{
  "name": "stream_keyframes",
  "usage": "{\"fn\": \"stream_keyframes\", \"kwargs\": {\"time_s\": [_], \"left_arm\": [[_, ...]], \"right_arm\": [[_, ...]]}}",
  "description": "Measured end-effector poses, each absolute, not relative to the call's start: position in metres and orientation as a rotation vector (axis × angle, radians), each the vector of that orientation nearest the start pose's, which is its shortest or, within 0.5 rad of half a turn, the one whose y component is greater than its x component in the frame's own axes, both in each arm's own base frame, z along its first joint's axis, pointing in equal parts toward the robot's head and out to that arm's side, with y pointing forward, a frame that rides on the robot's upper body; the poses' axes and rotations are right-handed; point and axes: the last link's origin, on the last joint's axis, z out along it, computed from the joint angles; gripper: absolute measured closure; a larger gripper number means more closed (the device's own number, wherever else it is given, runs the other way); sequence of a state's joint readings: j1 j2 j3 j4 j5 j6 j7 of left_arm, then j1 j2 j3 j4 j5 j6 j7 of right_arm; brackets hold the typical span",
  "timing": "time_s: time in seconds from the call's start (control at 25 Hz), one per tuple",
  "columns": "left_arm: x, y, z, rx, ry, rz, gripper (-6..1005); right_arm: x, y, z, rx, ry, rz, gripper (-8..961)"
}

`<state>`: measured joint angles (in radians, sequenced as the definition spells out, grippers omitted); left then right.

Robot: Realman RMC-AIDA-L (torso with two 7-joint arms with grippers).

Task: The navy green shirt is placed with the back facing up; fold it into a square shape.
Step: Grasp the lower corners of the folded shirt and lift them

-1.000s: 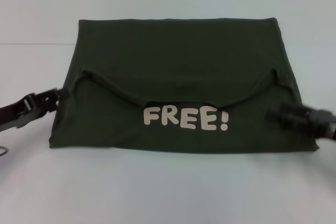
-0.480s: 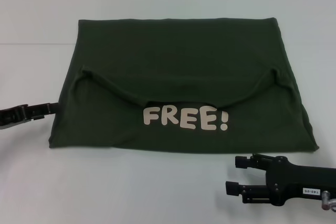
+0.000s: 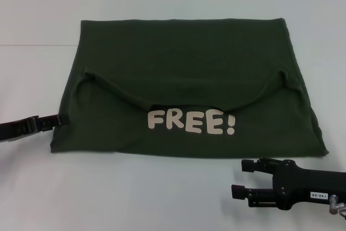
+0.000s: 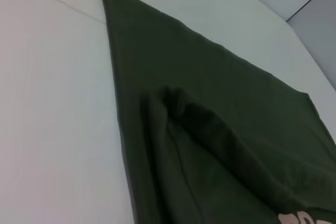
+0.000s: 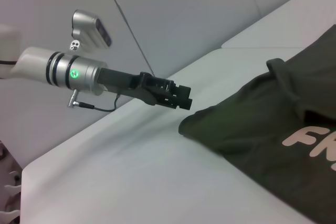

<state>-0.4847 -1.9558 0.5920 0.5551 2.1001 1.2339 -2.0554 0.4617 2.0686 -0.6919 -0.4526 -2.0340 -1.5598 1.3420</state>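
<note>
The shirt [image 3: 186, 87] lies flat mid-table [image 3: 162, 198], already part-folded: sleeves/sides tucked in so the outline is a wide rectangle, & a flap w/ the cream "FREE!" [image 3: 191, 121] print turned up along the near edge; the curved hem of that flap runs across the middle. By the look of it, side folds & one lengthwise fold are done; the shape is wider than deep, so prob. one more fold, side to side, is left before it counts as a square; edges look fairly tidy, near right corner sticks out a bit.

Left gripper [image 3: 56, 119] sits low at the shirt's near left edge, tips touching or just beside the cloth; whether its fingers are apart or closed can't be told; the right wrist view shows it [image 5: 185, 102] just off the shirt corner, seemingly gripping nothing. Right gripper [image 3: 242, 179] is off the shirt, near the right front of the table, fingers spread wide w/ nothing between them; right beside the cloth's near edge. The left wrist view shows the shirt's left & far edges, a soft ridge of folded cloth [image 4: 210, 129] & part of the print.

Vs 1 s ago: the right gripper was on the shirt's right edge beside the print; now it's pulled back toward the robot & clear; the left arm has drawn back a little & dropped nearer the corner; the shirt itself hasn't shifted.
</note>
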Motion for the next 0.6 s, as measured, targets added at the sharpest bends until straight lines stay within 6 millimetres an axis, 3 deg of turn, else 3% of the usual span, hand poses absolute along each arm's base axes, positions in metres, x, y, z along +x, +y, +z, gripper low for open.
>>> {"fn": "stream_keyframes", "kwargs": {"time_s": [0.6], "left_arm": [[-0.358,0.347,0.023,-1.994,-1.61,-0.533,327]], "right_arm": [[0.294,0.285,-0.036,-2.758,0.901,0.732,40]]}}
